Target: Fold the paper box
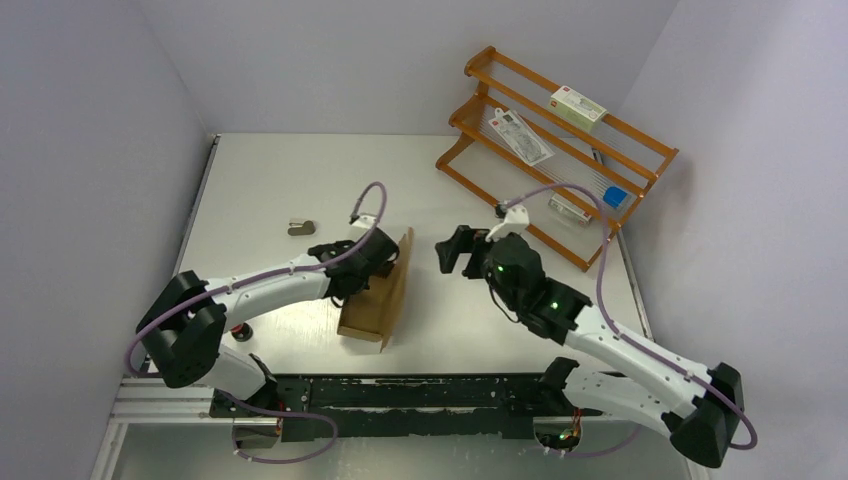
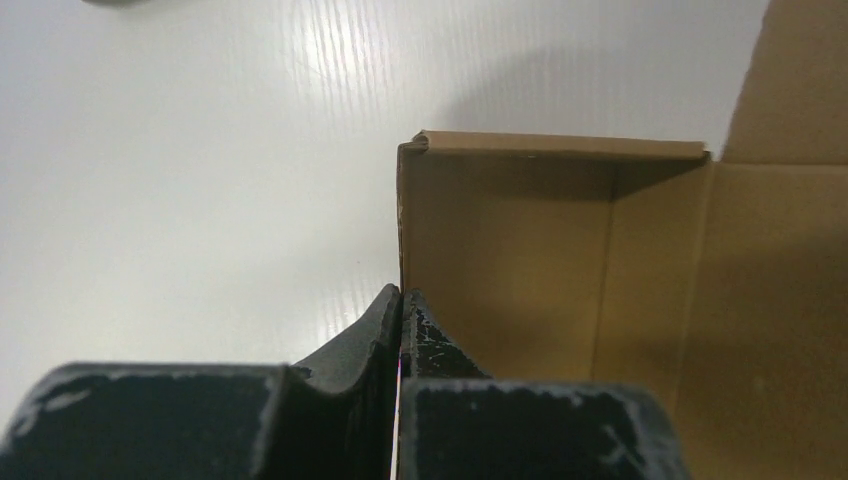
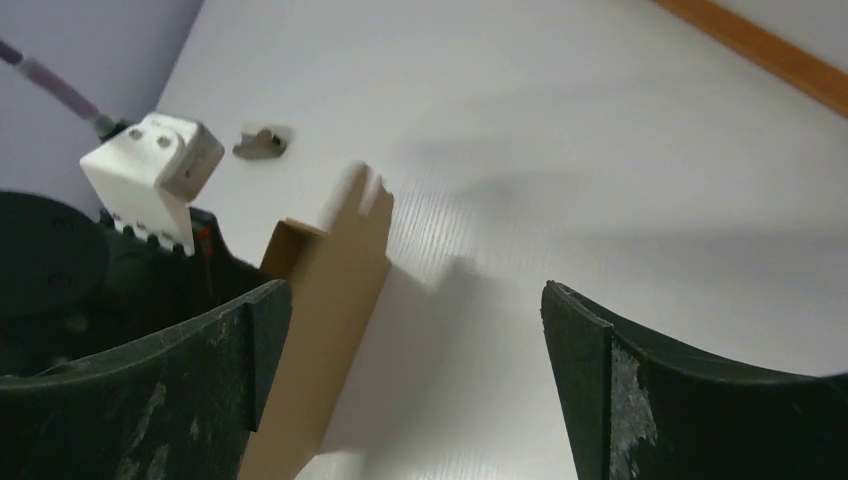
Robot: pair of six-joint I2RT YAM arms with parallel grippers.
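Left hand (image 2: 401, 296) pinches the paper box (image 2: 500, 250) wall; right hand (image 3: 410, 292) gapes nearby

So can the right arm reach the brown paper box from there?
Probably yes. The right fingers are open and point at the paper box, with only bare table between them.

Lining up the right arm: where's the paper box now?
In the top view the paper box sits centre-left, one wall pinched in the left gripper; the open right gripper is just to its right.
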